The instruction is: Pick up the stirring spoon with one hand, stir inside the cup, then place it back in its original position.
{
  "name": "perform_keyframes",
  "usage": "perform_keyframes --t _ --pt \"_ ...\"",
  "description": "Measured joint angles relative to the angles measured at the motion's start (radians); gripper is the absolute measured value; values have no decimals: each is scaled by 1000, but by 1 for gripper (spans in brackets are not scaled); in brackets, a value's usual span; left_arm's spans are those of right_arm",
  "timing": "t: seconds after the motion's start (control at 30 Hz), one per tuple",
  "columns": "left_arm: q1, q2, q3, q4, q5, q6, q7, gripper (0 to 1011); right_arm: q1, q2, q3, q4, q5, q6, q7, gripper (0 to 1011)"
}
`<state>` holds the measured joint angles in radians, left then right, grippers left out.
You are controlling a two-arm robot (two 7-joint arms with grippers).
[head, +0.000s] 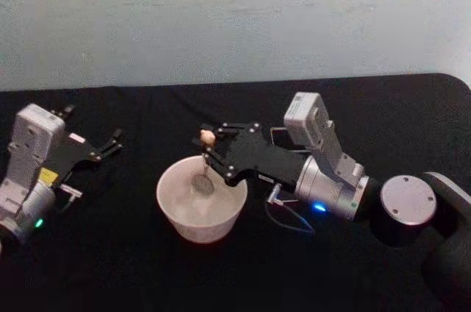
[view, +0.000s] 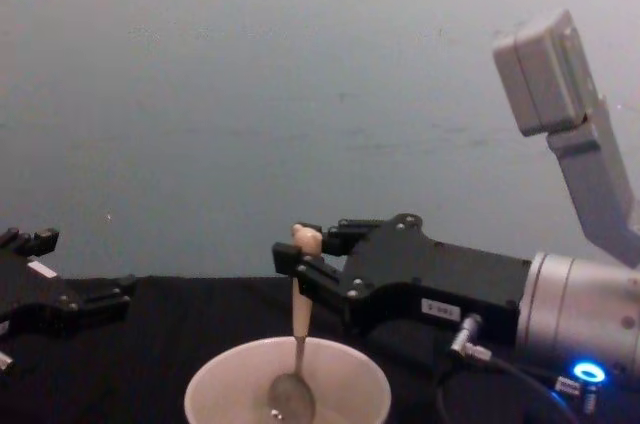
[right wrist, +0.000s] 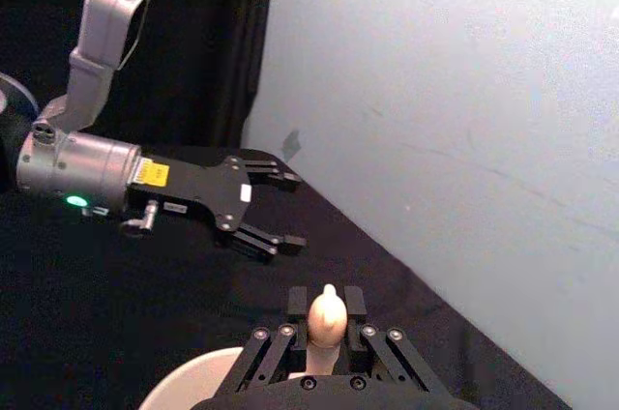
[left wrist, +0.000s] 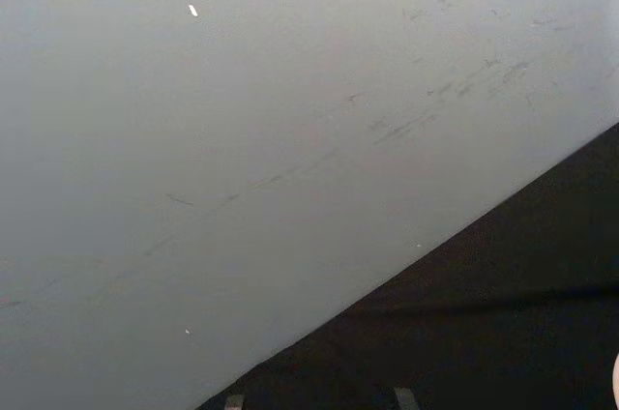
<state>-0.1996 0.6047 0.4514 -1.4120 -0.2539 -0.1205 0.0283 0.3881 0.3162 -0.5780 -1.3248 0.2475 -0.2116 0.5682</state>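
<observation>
Right gripper (head: 209, 144) reaches in from the 3 o'clock side of the cup (head: 193, 232), fingers closed on the pale handle of the stirring spoon (view: 298, 329) just below its knob. Spoon stands near upright, metal bowl low inside the cup. Left gripper (head: 112, 143) is at 9 o'clock of the cup, well apart, over the black table (head: 110, 260), fingers spread, holding nothing

Dim, flat room light. Pale wall (head: 221, 18) behind right tool (head: 207, 144) evenly lit; black tabletop (head: 147, 275) swallows shadows. Soft shade inside cup (head: 199, 229) under the tool, faint glint on stirring spoon (view: 292, 399). Blue LED (head: 319, 207) glows behind it, green LED (head: 38, 223) behind left tool (right wrist: 290, 211).
</observation>
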Motion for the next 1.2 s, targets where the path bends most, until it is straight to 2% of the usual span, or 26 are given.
perform_keyframes --t 0.2,0.43,0.6,0.73,0.9,1.2 --pt "0 0 0 0 0 0 0 1001 -11 11 18 -11 -4 0 -4 214" --pt "0 0 0 0 0 0 0 1001 -55 55 42 -80 19 15 14 214" --pt "0 0 0 0 0 0 0 1001 -84 84 42 -132 41 34 40 215" --pt "0 0 0 0 0 0 0 1001 -102 99 29 -166 53 41 60 214" --pt "0 0 0 0 0 0 0 1001 -105 91 12 -174 56 44 62 215" --pt "0 0 0 0 0 0 0 1002 -67 31 -4 -111 31 41 18 214"
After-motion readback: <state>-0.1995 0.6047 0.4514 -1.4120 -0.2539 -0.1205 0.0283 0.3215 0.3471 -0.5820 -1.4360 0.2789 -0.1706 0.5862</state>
